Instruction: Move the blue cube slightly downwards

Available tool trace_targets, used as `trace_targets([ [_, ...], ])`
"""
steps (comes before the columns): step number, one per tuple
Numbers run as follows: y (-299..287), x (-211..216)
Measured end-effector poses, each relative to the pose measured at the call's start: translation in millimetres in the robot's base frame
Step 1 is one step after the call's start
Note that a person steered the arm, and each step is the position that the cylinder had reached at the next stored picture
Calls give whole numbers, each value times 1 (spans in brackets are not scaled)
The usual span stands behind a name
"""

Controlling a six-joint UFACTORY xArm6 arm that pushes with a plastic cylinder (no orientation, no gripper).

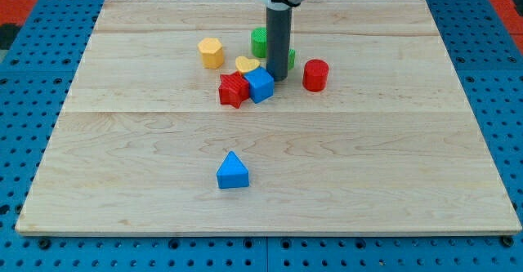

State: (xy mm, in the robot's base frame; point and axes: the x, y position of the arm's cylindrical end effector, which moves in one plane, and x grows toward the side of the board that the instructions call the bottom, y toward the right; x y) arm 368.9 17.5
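The blue cube (261, 85) sits a little above the board's middle, touching a red star-shaped block (233, 90) on its left. A yellow heart (247, 64) lies just above them. My tip (278, 78) stands right at the blue cube's upper right edge, touching or nearly touching it. The dark rod comes down from the view's top and hides part of the green blocks behind it.
A yellow hexagonal block (211, 52) lies to the upper left. A green block (259, 41) shows left of the rod and a green sliver (291, 58) right of it. A red cylinder (315, 74) stands to the right. A blue triangle (233, 171) lies lower down. The wooden board (392, 158) rests on blue pegboard.
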Motion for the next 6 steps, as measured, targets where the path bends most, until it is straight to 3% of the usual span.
trace_targets([
  [1, -44, -4],
  [2, -54, 19],
  [3, -34, 57],
  [5, 44, 71],
  [6, 21, 104],
])
